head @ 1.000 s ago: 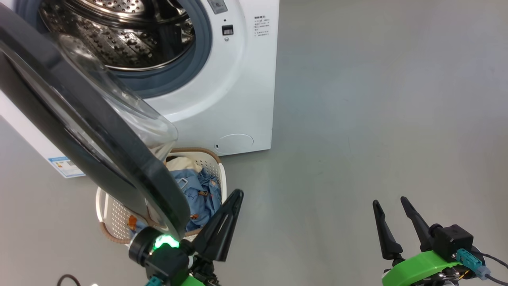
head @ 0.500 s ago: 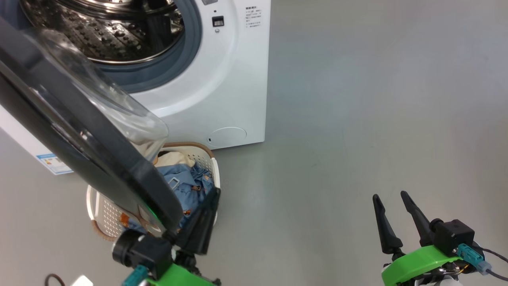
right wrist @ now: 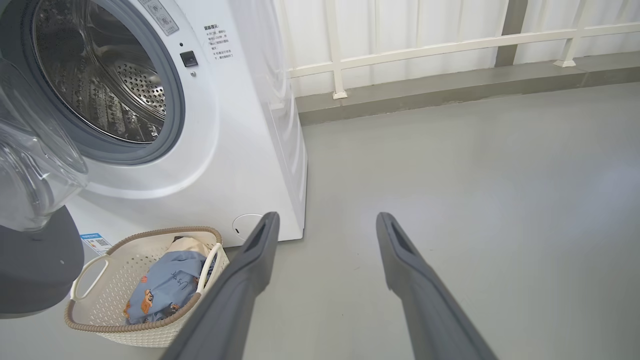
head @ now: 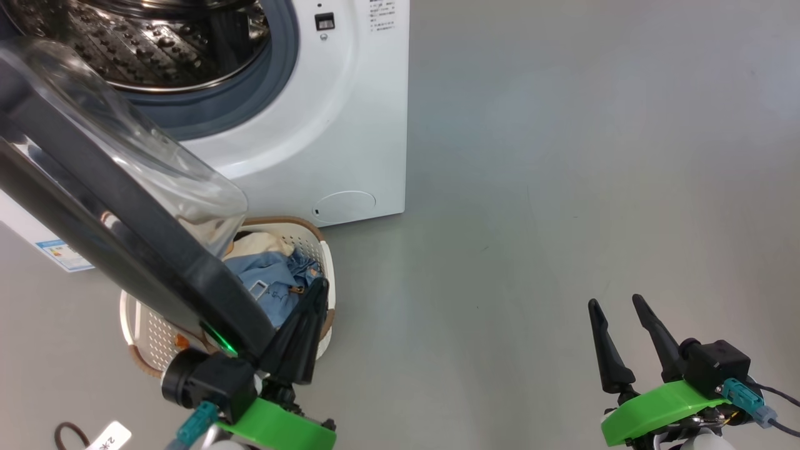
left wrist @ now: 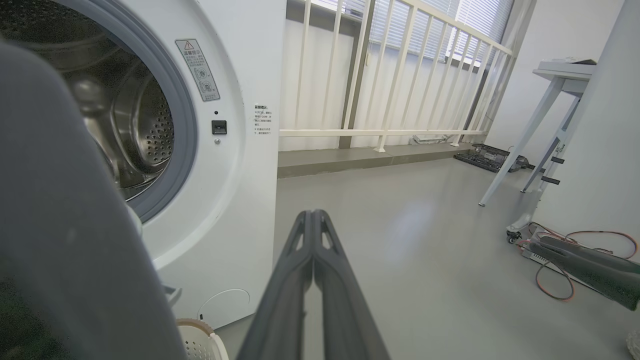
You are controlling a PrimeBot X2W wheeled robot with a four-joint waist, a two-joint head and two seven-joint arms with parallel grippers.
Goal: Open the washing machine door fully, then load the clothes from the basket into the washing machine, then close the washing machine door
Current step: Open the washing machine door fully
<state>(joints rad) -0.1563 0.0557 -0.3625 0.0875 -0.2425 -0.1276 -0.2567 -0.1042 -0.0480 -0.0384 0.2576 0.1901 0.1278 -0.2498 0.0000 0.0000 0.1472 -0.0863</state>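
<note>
**Head view.** The washing machine (head: pixel 350 125) stood with its steel drum (head: pixel 156 44) exposed. The washing machine door (head: pixel 125 244) was swung out in front of it, black ring and clear glass bowl (head: pixel 156 162) jutting toward the camera. Directly in front of the machine, partly under that door, the basket (head: pixel 147 325) sat on the grey floor (head: pixel 562 156). The clothes (head: pixel 269 284) lay inside it: light-blue fabric, with a cream piece on the side nearer the machine. The left gripper (head: pixel 317 286) was clenched, fingers pressed together with nothing between them. It sat right by the door's free edge in front of the machine, and whether it touched the door could not be told. The right gripper (head: pixel 614 301) hung well off to the machine's right, released, grasping nothing.

**Left wrist view.** The left gripper's fingers met tip to tip, pointing past the machine's right front corner toward a white railing (left wrist: pixel 400 75) behind the machine. The door was a dark blur in front of the machine's opening. A bit of the basket's rim showed at the machine's foot.

**Right wrist view.** The right gripper's fingers stood wide apart over bare floor to the right of the machine. The basket lay in front of the machine, below the door. It held blue fabric printed with orange-brown figures, with the cream piece toward the machine.
</note>
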